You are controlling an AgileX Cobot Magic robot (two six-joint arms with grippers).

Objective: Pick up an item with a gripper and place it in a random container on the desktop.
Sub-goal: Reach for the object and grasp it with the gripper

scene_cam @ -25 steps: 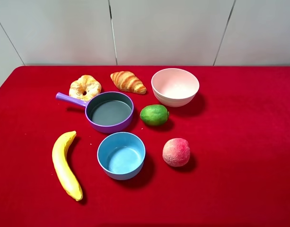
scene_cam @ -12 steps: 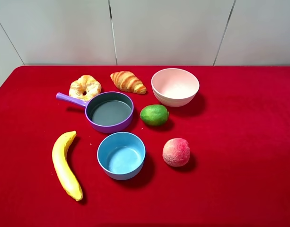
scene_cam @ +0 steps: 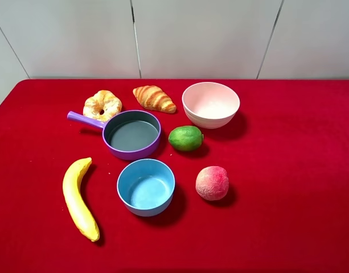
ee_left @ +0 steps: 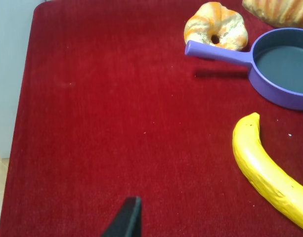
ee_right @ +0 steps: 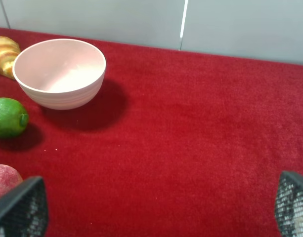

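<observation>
The pinkish-red peach (scene_cam: 212,183) sits on the red desktop (scene_cam: 294,170), right of the blue bowl; its edge shows in the right wrist view (ee_right: 2,178). The purple pan (scene_cam: 132,135) with a grey inside stands empty behind the blue bowl, handle pointing left; it also shows in the left wrist view (ee_left: 282,69). No gripper shows in the exterior view. The right gripper (ee_right: 156,217) is open and empty, its fingertips (ee_right: 20,207) far apart, with the peach beside one finger. Only one black fingertip (ee_left: 125,219) of the left gripper shows, over bare cloth.
A blue bowl (scene_cam: 146,186), a pink bowl (scene_cam: 210,103), a green lime (scene_cam: 185,138), a banana (scene_cam: 78,199), a croissant (scene_cam: 155,98) and a ring-shaped pastry (scene_cam: 102,104) lie around the pan. A grey wall stands behind the table.
</observation>
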